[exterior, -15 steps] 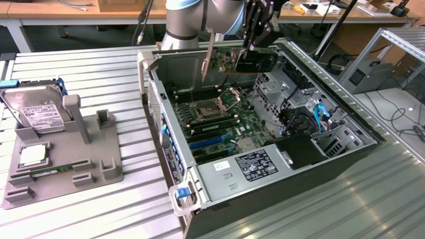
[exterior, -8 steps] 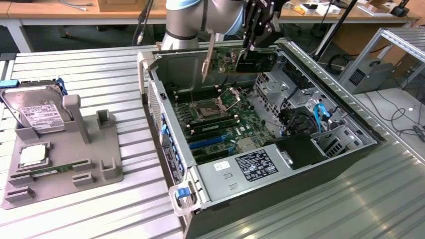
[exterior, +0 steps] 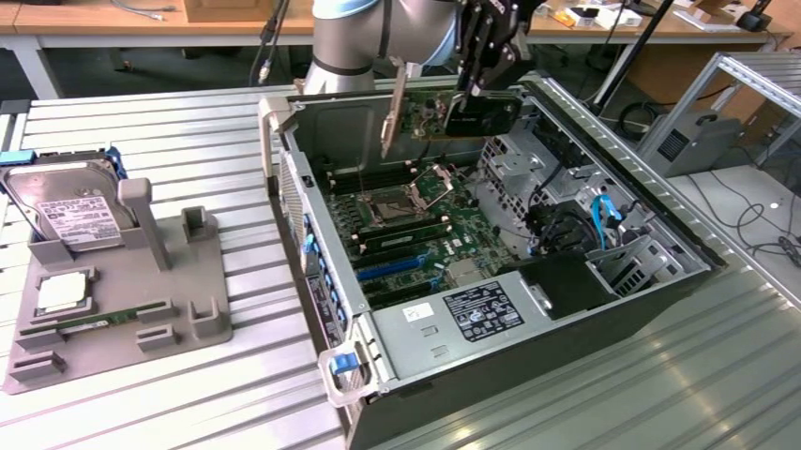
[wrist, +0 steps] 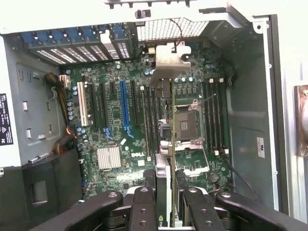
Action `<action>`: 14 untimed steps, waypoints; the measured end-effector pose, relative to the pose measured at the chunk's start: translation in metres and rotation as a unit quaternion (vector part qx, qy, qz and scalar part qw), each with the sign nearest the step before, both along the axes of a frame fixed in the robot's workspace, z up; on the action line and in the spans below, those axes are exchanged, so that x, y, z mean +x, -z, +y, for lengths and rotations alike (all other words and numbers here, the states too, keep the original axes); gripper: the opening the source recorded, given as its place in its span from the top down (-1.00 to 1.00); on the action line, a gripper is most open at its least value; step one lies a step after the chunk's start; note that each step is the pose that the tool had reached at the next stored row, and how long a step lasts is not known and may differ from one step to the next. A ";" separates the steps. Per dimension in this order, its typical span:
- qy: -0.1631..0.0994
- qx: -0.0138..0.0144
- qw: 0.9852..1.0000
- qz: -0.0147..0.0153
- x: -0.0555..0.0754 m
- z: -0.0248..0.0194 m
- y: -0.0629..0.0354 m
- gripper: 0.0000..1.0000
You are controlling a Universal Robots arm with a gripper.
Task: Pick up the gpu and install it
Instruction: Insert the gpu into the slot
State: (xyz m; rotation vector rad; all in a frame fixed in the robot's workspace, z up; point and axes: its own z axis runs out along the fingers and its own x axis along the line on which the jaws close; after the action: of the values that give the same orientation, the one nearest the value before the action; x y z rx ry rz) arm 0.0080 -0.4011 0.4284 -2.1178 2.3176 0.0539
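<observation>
The end effector (exterior: 491, 73) is clamped on the gpu (exterior: 476, 117), its fingers pressed against the two faces of the card. In the exterior view the gpu hangs above the far end of the open computer case (exterior: 294, 159), clear of the motherboard (exterior: 426, 225). Its black cooler block sits just under the end effector, and its silver end bracket (exterior: 392, 108) points down on the exterior view's left side of the card.

In the wrist view the gpu (wrist: 164, 183) appears edge-on between the black fingers (wrist: 143, 207) of the end effector (wrist: 166, 199). Its silver bracket (wrist: 168, 62) is at the end toward the perforated rear wall of the case. The card's line runs over the motherboard (wrist: 120, 134) between the blue expansion slot (wrist: 126, 108) and the CPU socket (wrist: 185, 127).

The case lies on its side on the ribbed metal counter (exterior: 188, 403). At the exterior view's left, well apart from the case, a grey parts holder (exterior: 188, 323) carries a hard drive (exterior: 63, 211), a processor (exterior: 60, 295) and a memory stick (exterior: 94, 321).
</observation>
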 end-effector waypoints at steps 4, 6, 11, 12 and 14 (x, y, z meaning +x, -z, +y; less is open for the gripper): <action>-0.016 0.000 1.000 0.000 0.000 0.0000 0.0004 0.47; -0.022 0.000 1.000 0.000 0.000 0.0000 0.0008 0.47; -0.022 0.000 1.000 0.000 0.000 0.0000 0.0013 0.47; -0.022 0.000 1.000 0.000 0.000 0.0000 0.0014 0.47; -0.023 0.000 1.000 0.000 0.000 0.0000 0.0017 0.47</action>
State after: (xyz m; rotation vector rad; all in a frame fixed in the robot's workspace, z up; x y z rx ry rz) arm 0.0080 -0.4011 0.4267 -2.1703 2.2697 0.0540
